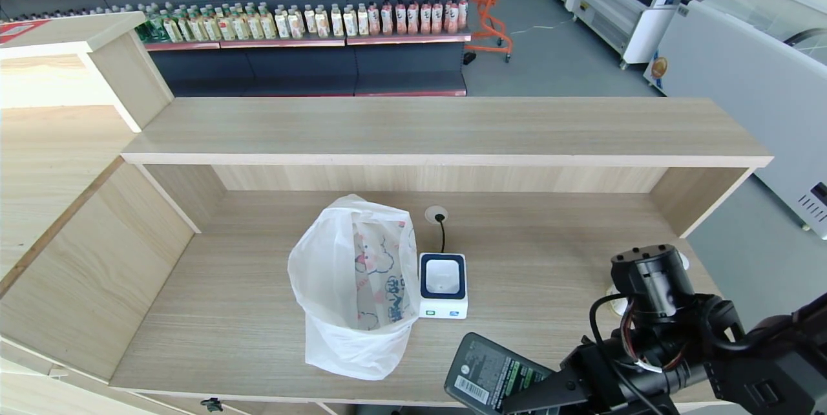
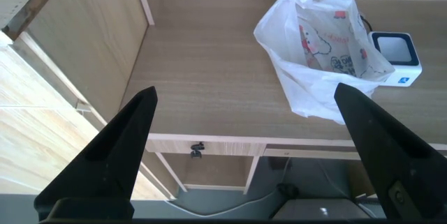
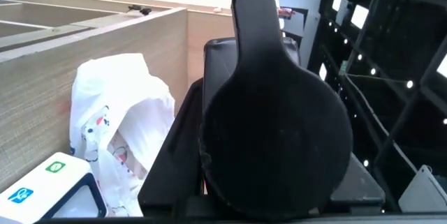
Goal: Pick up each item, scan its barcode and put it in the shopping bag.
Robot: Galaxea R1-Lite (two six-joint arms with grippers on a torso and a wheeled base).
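Dark flat-faced bottle [image 1: 494, 370], green band and white barcode label [image 1: 471, 389] on the face turned upward, pinched by one edge in the right hand [image 1: 543, 386], closed firmly on it. Held over the near edge of the tabletop [image 1: 226, 298], closer to the robot than the scanner [image 1: 443, 284] and a little to its right, apart from it and touching nothing else. Keeps its shape while gripped at one edge only, so probably fairly stiff; smooth-skinned by the look of it, so possibly prone to slipping in a light pinch. Seemingly the scan step: item in hand, not yet over the reader, not yet bagged. Next move likely calls for carrying the bottle forward above the scanner's upward-facing window and, with the barcode label now facing up, rolling the wrist to bring that label face-down toward the glass; after that, a short shift left to the shopping bag [image 1: 336, 331]. Bag white and thin, mouth open, just left of the scanner and touching it or nearly so, with a pink-and-white print on its own wall. Off the tabletop's near edge on the left side, left hand [image 2: 244, 112] spread wide, holding nothing, well apart from bag and bottle.
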